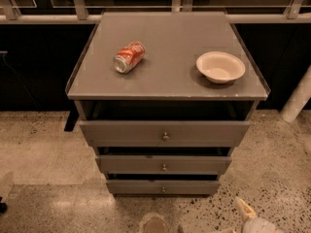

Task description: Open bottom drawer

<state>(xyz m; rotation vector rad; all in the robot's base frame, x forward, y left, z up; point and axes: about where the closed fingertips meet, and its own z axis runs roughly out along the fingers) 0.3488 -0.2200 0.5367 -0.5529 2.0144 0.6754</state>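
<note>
Three drawers [136,165]: grey fronts stacked under one cabinet top [167,47].
Bottom drawer [141,187]: lowest and thinnest, knob [163,189] centred (the pull point).
Gripper [247,213]: low at right, apart from it, likely down there to match knob height; open.

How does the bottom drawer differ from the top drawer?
The bottom drawer has a narrower, thinner front than the top drawer. The bottom drawer sits nearest the floor; the top drawer, just under the cabinet top. Both are grey with a small central knob. The gripper is at lower right, touching neither.
</note>
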